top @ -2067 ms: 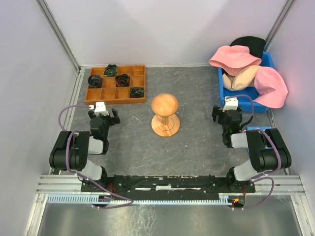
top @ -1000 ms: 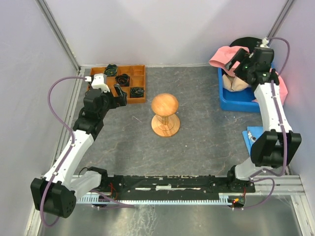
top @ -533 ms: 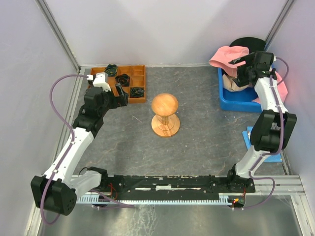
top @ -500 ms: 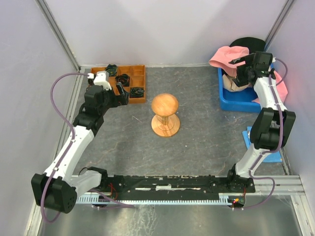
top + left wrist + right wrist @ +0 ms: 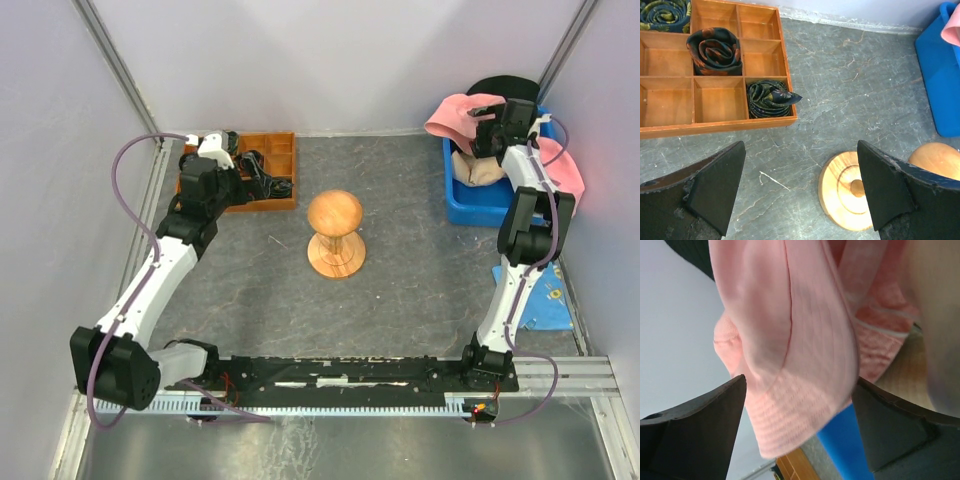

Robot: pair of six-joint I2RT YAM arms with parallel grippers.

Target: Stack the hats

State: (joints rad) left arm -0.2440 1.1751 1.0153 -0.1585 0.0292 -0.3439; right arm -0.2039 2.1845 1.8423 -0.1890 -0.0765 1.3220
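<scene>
Left arm point(image 5: 150, 285) is stretched out from the near edge toward the table's far left corner, with the wrist turned right. The left gripper point(image 5: 257, 181) tilts down, jaws wide apart, and both dark fingers point(image 5: 710, 185) show at the sides of the wrist view. Right arm point(image 5: 527, 225) stands steeply up along the right edge and reaches to the far right corner. The right gripper point(image 5: 487, 131) points left with its jaws also spread wide.

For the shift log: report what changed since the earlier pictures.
The left gripper reached out to the wooden tray, open; the right gripper reached to the blue bin, open around the brim of the top pink hat. Nothing gripped. Tray and stand stayed put.
</scene>
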